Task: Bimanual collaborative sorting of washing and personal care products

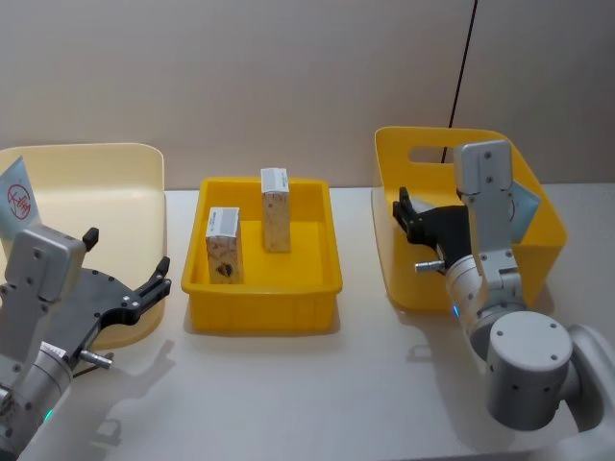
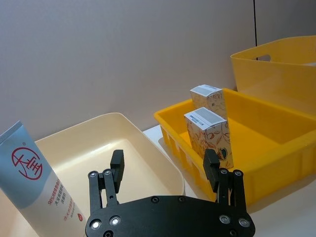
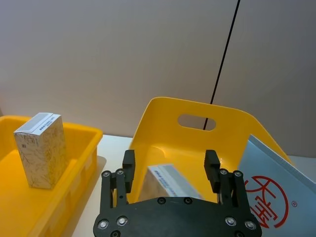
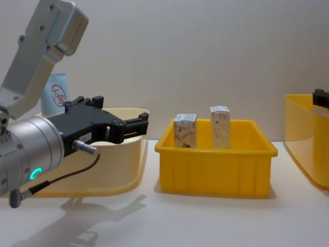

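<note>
Leftmost, cream bin [image 1: 115, 182]: sits at the table's left end; a pale-blue tube [image 2: 34, 182] with a red circular logo leans upright at its far left side.
Left gripper [image 1: 135, 274]: hovers over the cream bin's near right part, fingers spread wide apart, nothing between them; in the chest view its fingertips point right toward the middle tray.
Left fingers [image 2: 116, 165]: black, apart from one another, clear of the tube and the bin wall.
Middle tray [image 1: 264, 293]: low yellow tray between the two bins, on the table.
Near carton [image 1: 224, 246]: white-topped, marbled print, upright in the tray's near left part.
Far carton [image 1: 276, 209]: same kind, upright, farther back and a little right of the first; the two stand apart.
Right bin [image 1: 404, 279]: tall yellow bin with a handle slot in its far wall, at the table's right.
Right gripper [image 1: 408, 216]: held over the right bin's left side, fingers well open and empty.
Inside right bin: a white-topped carton [image 3: 168, 180] lies tilted beneath the gripper; a second pale-blue tube [image 3: 276, 190] with the red logo leans at the bin's right side.
</note>
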Robot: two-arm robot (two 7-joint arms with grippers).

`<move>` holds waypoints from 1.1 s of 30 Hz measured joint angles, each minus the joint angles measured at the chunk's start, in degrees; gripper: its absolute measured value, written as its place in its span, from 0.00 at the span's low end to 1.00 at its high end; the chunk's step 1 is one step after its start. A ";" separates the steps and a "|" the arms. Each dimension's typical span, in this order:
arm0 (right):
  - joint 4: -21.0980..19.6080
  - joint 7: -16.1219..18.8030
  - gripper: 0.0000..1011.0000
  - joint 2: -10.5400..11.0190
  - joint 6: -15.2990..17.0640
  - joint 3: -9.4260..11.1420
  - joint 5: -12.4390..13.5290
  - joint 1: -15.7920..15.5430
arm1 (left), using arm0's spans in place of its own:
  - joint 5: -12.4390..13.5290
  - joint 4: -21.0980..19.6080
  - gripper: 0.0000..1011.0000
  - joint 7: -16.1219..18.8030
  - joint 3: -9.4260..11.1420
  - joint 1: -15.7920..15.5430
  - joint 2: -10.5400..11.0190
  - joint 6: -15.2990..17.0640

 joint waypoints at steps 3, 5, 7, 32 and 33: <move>0.02 -0.04 0.89 -0.04 0.25 -0.02 -0.09 -0.02 | 0.00 0.00 0.99 0.00 0.00 0.00 0.00 0.00; 0.03 -0.08 0.97 -0.07 0.42 -0.04 -0.16 -0.03 | 0.00 0.00 0.99 0.00 0.00 0.00 0.00 0.00; 0.04 -0.10 0.99 -0.09 0.48 -0.04 -0.20 -0.03 | 0.00 0.00 0.99 0.00 0.00 0.00 0.00 0.00; -1.19 8.13 0.99 0.77 -7.93 0.47 4.48 -0.83 | 0.00 0.00 0.99 0.00 0.00 0.00 0.00 0.00; -1.28 8.66 0.99 0.81 -8.38 0.49 4.84 -0.87 | 0.00 0.00 0.99 0.00 0.00 0.00 0.00 0.00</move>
